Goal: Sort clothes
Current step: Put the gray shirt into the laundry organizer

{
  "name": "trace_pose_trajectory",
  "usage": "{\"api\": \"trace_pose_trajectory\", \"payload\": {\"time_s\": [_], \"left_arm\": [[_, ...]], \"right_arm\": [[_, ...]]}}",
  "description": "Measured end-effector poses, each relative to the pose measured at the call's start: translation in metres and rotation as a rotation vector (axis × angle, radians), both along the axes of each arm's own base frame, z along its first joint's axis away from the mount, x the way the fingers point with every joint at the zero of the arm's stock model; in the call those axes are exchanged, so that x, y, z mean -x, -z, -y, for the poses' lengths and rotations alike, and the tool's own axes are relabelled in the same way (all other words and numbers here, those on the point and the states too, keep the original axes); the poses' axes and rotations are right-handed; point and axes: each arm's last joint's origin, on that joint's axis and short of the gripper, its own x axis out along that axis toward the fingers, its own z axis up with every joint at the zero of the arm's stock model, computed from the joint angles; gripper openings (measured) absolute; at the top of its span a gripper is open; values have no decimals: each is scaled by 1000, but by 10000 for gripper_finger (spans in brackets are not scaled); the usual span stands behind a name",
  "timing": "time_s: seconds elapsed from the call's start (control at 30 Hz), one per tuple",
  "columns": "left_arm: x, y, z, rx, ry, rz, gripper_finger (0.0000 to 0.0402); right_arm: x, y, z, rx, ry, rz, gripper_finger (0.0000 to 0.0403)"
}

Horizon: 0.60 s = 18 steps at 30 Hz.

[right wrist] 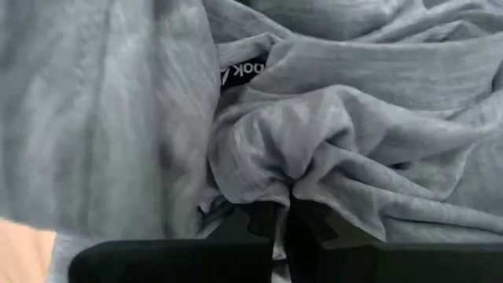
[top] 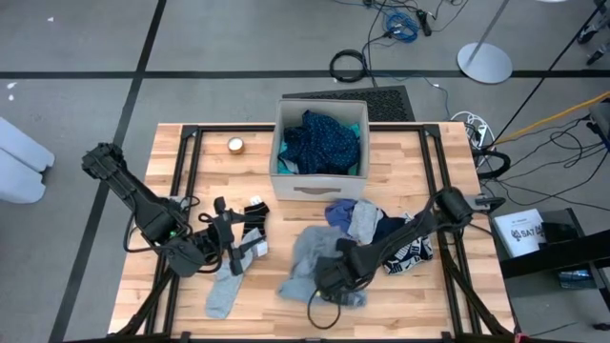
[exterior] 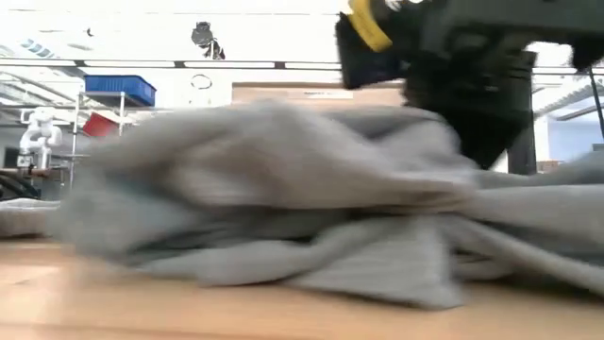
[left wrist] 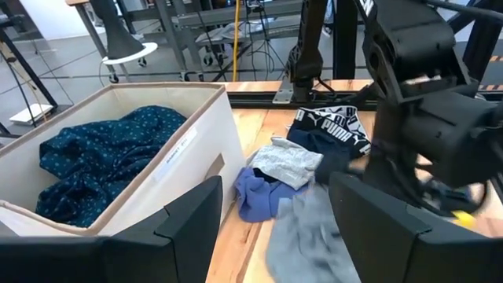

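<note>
A soft, crumpled grey garment [top: 307, 259] lies near the table's front, its jersey fabric bunched into deep folds, with a black label showing in the right wrist view. The right gripper [right wrist: 283, 214] is down on it, fingers closed tight with a pinch of the grey cloth between them. The right arm reaches in low from the right edge, stretched leftward across the pile.

Just behind the grey garment lie a blue-violet piece [top: 339, 213], a light grey heathered piece [left wrist: 288, 163] and a black-and-white printed one [top: 412, 250], all heaped and touching. A beige fabric box [top: 297, 180] with stiff square walls stands at the far middle, holding a navy dotted garment [left wrist: 102, 161] and a strip of turquoise cloth [top: 355, 128].

The left gripper [top: 232, 240] hovers at the near left, fingers spread wide and empty, pointing toward the box and pile. Under and beside it lie black socks [top: 254, 217] and a long grey sock [top: 223, 292]. A small round object [top: 235, 145] sits on the wooden table [top: 429, 305] left of the box.
</note>
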Motion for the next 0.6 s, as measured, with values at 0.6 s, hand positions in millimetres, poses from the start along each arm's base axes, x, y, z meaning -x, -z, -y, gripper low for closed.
{"api": "trace_pose_trajectory", "payload": {"time_s": [0.6], "left_arm": [[0,0,0,2,7,-3,244]], "right_arm": [[28,-31,13,91,72,-121,2]]}}
